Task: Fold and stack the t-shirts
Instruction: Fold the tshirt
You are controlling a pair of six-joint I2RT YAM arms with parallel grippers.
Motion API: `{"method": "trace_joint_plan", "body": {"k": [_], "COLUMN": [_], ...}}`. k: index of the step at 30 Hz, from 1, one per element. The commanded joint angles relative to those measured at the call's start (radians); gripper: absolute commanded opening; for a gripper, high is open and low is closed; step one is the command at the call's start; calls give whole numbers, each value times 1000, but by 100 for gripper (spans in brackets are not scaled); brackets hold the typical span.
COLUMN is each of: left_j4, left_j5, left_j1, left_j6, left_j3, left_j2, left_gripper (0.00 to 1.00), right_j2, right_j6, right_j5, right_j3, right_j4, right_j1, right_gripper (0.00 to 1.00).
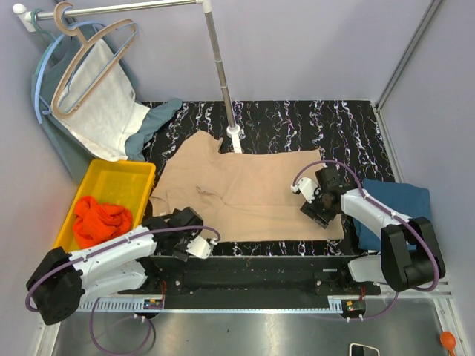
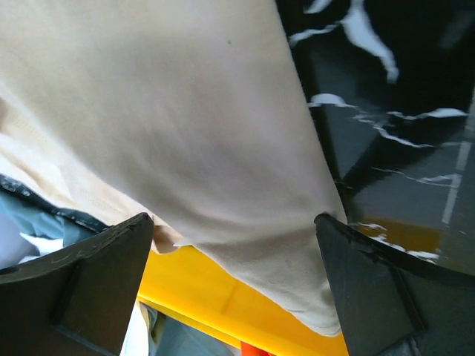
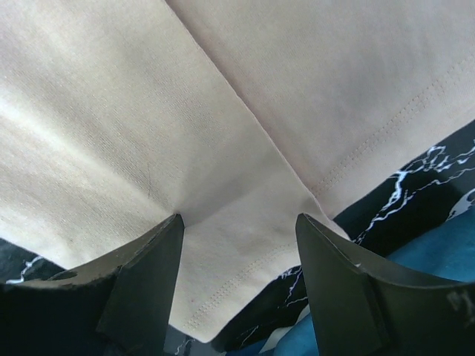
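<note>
The yellow bin (image 1: 119, 184) holds only the crumpled orange-red t-shirt (image 1: 100, 220).

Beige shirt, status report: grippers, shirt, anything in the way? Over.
Left gripper open at near-left corner; right gripper open at right edge. Beige shirt partly folded on the table. Rack pole base at its far edge.

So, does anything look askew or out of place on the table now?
Yes. The beige t-shirt lies crooked, one corner sticking out toward the rack pole. The orange-red t-shirt sits crumpled in the yellow bin, not yet folded.
</note>
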Motion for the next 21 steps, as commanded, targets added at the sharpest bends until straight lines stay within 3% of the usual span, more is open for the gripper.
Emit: {"method": "trace_joint_plan", "body": {"k": [1, 7, 14, 21], "left_j4": [-162, -187, -226, -182], "left_j5": [47, 62, 151, 149], "left_j1": [-23, -73, -84, -55], "left_j6": [-57, -74, -128, -116], "left_j3": [39, 70, 247, 390], "left_j2": [17, 49, 37, 46], "left_gripper": [99, 99, 99, 99], "right_j2": [-5, -17, -69, -131], "right_j6": [-72, -112, -120, -71], "right_j5": [5, 4, 2, -19], "right_j3": [-40, -47, -14, 62], "right_j4": [-152, -221, -235, -223], "right_j1": [7, 7, 7, 7], "right_gripper": [71, 71, 71, 73]}}
